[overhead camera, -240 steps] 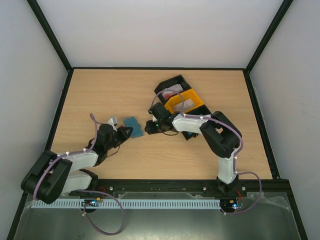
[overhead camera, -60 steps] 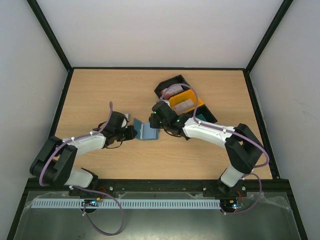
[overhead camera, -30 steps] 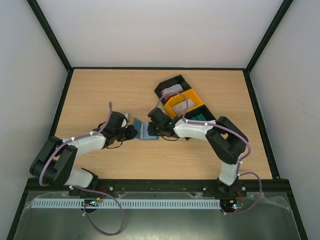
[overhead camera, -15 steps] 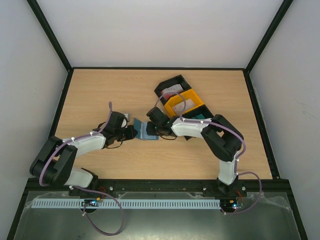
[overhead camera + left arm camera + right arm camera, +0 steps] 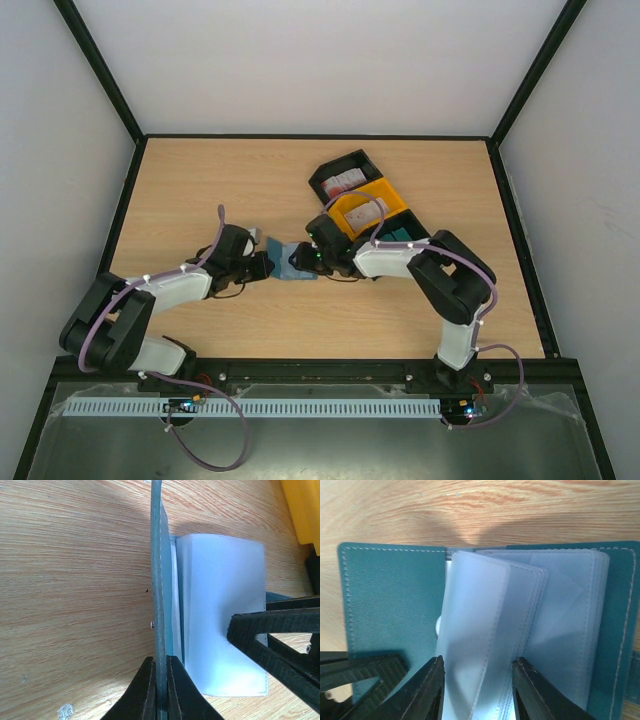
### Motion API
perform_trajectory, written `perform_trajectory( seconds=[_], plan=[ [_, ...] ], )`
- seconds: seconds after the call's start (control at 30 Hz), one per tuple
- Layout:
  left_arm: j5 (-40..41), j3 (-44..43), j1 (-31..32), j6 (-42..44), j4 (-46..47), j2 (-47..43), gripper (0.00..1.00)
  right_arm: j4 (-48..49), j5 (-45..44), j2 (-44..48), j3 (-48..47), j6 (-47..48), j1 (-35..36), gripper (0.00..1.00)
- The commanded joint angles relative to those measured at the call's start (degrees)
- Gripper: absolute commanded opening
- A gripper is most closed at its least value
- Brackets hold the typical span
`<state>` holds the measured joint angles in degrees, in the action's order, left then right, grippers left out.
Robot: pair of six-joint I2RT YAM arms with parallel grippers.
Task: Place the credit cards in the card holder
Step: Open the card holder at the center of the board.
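The teal card holder (image 5: pixel 291 268) lies open on the table between the two arms. My left gripper (image 5: pixel 267 264) is shut on its upright teal cover (image 5: pixel 158 580), whose edge is pinched between the two fingers (image 5: pixel 148 690). The pale pockets (image 5: pixel 220 605) fan out to the right of the cover. My right gripper (image 5: pixel 477 662) hangs over the open card holder (image 5: pixel 390 600) with jaws apart, straddling a few clear pocket leaves (image 5: pixel 475 610). Red-and-white credit cards (image 5: pixel 346 181) lie in the far black bin, pale ones (image 5: pixel 368 210) in the yellow bin.
Three bins stand in a diagonal row behind the right arm: a black bin (image 5: pixel 330 170), a yellow bin (image 5: pixel 392 203) and another black bin (image 5: pixel 404 236) holding something teal. A black frame rims the wooden table (image 5: pixel 200 190).
The right gripper has barely moved over the open card holder. The left gripper holds the cover in the same place.
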<state>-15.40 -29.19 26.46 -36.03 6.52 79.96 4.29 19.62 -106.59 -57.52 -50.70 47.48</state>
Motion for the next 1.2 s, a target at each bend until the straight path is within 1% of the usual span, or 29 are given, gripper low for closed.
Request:
perform_trajectory(
  seconds=[0.0, 0.13, 0.27, 0.43, 0.5, 0.57, 0.67, 0.8, 0.9, 1.03, 1.17],
  plan=[
    [0.4, 1.2, 0.4, 0.2, -0.1, -0.5, 0.05, 8.0, 4.1, 3.1, 2.9, -3.9, -1.1, 0.38],
    [0.5, 1.4, 0.4, 0.1, 0.0, -0.6, 0.05, 12.1, 5.1, 4.2, 4.9, -5.5, -1.7, 0.38],
    [0.5, 1.6, 0.4, 0.2, -0.1, -0.7, 0.05, 13.0, 5.2, 4.9, 5.3, -5.0, -1.7, 0.39],
    [0.6, 1.6, 0.4, 0.2, -0.1, -0.8, 0.05, 15.0, 6.0, 5.1, 6.2, -5.3, -1.7, 0.43],
    [0.5, 1.6, 0.4, 0.1, -0.1, -0.8, 0.05, 15.2, 5.7, 5.1, 6.4, -5.4, -1.7, 0.44],
    [0.5, 1.6, 0.4, 0.1, 0.0, -0.9, 0.05, 15.5, 5.6, 5.1, 6.6, -5.8, -1.7, 0.41],
    [0.5, 1.7, 0.5, 0.1, 0.0, -0.8, 0.05, 15.8, 5.7, 4.7, 6.6, -6.0, -1.7, 0.35],
    [0.4, 1.7, 0.5, 0.0, 0.0, -0.8, 0.05, 15.6, 5.7, 3.9, 6.5, -5.8, -1.7, 0.29],
    [0.4, 1.6, 0.5, 0.0, -0.2, -1.1, 0.05, 16.0, 6.4, 3.3, 6.2, -5.4, -1.7, 0.28],
    [0.8, 1.6, 0.5, -0.2, -0.5, -1.9, 0.08, 16.7, 8.0, 2.4, 5.9, -5.0, -1.7, 0.31],
    [1.2, 1.7, 0.5, -0.4, -0.8, -2.4, 0.10, 14.9, 7.5, 1.4, 4.7, -4.2, -1.6, 0.31]
  ],
)
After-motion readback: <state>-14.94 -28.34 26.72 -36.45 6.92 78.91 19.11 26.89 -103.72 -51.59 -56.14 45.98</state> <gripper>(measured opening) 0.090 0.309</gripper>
